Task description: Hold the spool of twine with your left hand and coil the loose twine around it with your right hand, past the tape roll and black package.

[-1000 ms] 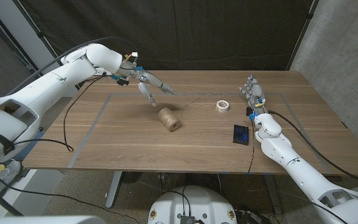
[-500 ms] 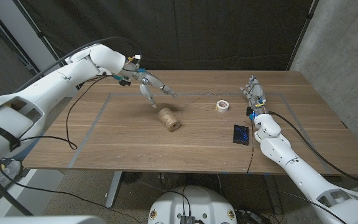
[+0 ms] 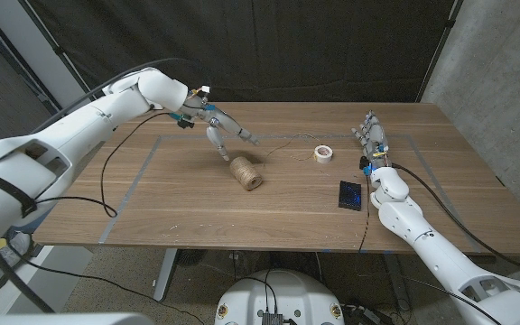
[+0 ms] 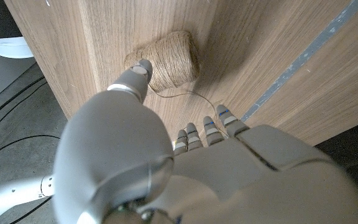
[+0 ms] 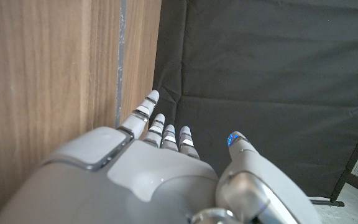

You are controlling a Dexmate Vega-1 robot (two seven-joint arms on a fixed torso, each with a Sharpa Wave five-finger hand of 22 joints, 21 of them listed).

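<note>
1. Spool of twine (image 3: 246,173) lies on its side mid-table, its loose strand (image 3: 287,144) thin and faint.
2. Left hand (image 3: 219,126) hovers above it, fingers spread, seemingly empty.
3. Right hand (image 3: 369,135) stands open, beyond the black package (image 3: 350,195), near the tape roll (image 3: 323,153).

The left hand (image 4: 166,168) hides part of the spool (image 4: 169,59). The loose twine (image 3: 287,147) is too thin to trace fully.
</note>
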